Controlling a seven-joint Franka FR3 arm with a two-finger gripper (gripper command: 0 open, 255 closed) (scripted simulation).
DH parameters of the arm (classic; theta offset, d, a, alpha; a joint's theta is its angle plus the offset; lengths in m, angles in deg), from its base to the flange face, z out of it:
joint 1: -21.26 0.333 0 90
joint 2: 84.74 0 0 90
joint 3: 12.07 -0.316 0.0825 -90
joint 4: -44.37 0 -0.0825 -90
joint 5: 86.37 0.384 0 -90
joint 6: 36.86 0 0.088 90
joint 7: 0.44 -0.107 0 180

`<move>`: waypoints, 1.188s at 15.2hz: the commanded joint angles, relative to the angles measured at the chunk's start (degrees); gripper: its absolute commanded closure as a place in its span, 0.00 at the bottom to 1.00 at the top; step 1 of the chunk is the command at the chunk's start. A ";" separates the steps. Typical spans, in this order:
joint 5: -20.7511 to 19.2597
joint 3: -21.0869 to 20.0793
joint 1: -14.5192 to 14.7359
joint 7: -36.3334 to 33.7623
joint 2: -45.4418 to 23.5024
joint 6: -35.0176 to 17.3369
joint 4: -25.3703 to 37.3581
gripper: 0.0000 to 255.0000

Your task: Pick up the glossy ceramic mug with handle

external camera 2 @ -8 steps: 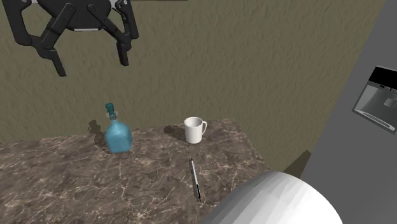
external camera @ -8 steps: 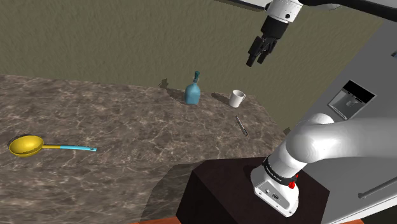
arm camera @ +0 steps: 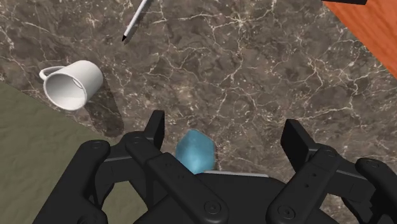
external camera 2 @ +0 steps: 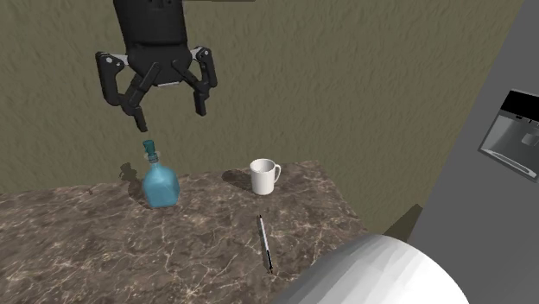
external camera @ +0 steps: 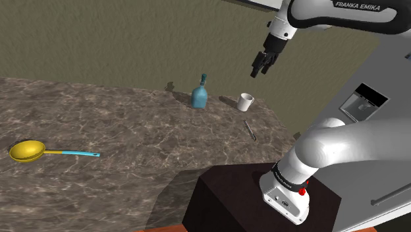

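A white mug (external camera: 245, 101) with a handle stands upright near the far corner of the dark marble counter (external camera: 118, 138). It shows in the second exterior view as the mug (external camera 2: 264, 176), and from above as the mug (arm camera: 71, 84) with its handle turned away from the bottle. My black gripper (external camera: 261, 64) hangs open and empty high above the counter. In the second exterior view the gripper (external camera 2: 168, 108) is above the blue bottle (external camera 2: 159, 181), up and left of the mug. Through the wrist view the gripper (arm camera: 226, 133) has the bottle (arm camera: 195, 151) below its fingers, the mug off to one side.
A blue bottle (external camera: 200, 94) stands left of the mug. A pen (external camera: 250, 128) lies on the counter nearer the stand (external camera: 237, 198). A yellow spoon with a blue handle (external camera: 29, 151) lies far left. A grey panel with a dark inset (external camera: 362, 102) rises at the right.
The gripper has come down and moved farther out over the counter's back edge, now above the blue bottle. Its fingers remain apart. Mug, bottle and pen are unmoved.
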 commanded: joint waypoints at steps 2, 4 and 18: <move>-1.50 2.33 -0.82 2.25 -3.17 -4.96 -1.65 0.00; -2.43 4.00 -1.40 3.82 -5.69 -8.42 -2.53 0.00; -2.39 15.91 -2.97 16.69 -31.29 -31.77 0.14 0.00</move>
